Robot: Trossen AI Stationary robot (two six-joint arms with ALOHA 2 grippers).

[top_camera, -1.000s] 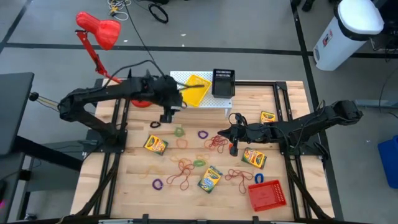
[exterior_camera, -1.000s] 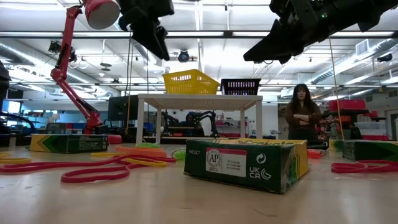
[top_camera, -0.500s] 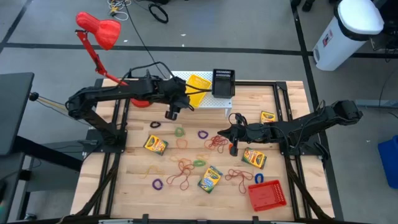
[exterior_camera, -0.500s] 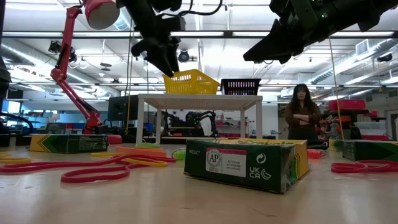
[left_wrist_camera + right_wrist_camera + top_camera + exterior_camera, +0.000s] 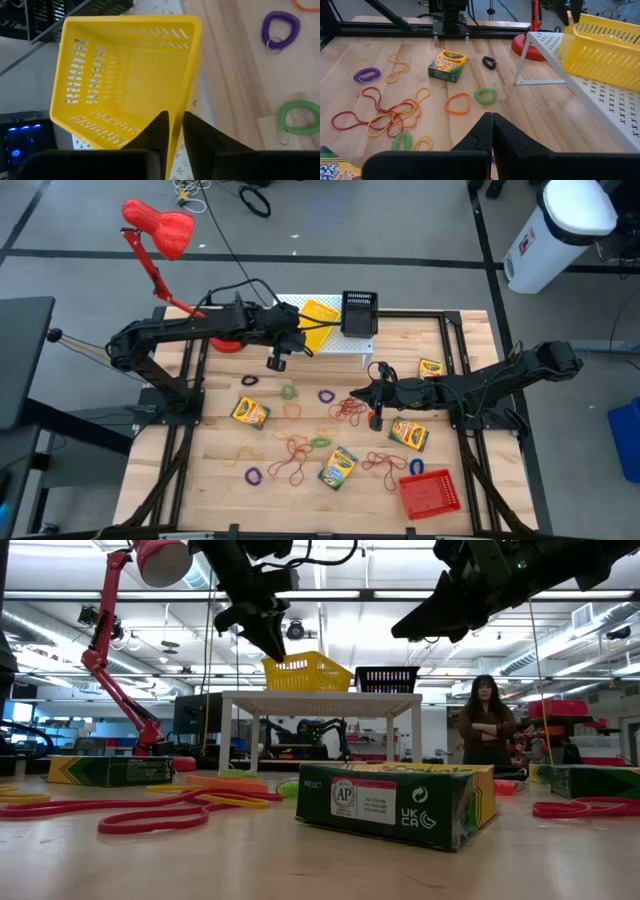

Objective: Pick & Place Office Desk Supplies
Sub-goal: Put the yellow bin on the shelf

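A yellow basket (image 5: 320, 320) stands on the white perforated rack (image 5: 288, 304) at the table's far edge, beside a black basket (image 5: 359, 313). My left gripper (image 5: 301, 332) is closing on the yellow basket's rim, which also shows in the low view (image 5: 268, 646). Crayon boxes (image 5: 250, 412) (image 5: 338, 467) (image 5: 408, 434) and loose rubber bands (image 5: 298, 446) lie on the wood. My right gripper (image 5: 351, 394) hangs shut above the bands at mid-table, touching nothing. My left gripper straddles the top rim of the yellow basket's side wall (image 5: 176, 114), one finger inside the basket and one outside. The fingers come slanting down from the table's left and near side. The basket stays on the rack.
A red desk lamp (image 5: 158, 228) rises at the far left, its base beside the rack. A red basket (image 5: 430, 492) sits near the front right. A person (image 5: 484, 720) stands in the room beyond the table.
My left gripper has gone toward the table's right and far side and sunk a little, rolling as it went, until its fingers reached the yellow basket's rim. It has kept still there for the last half second. The basket has not moved.
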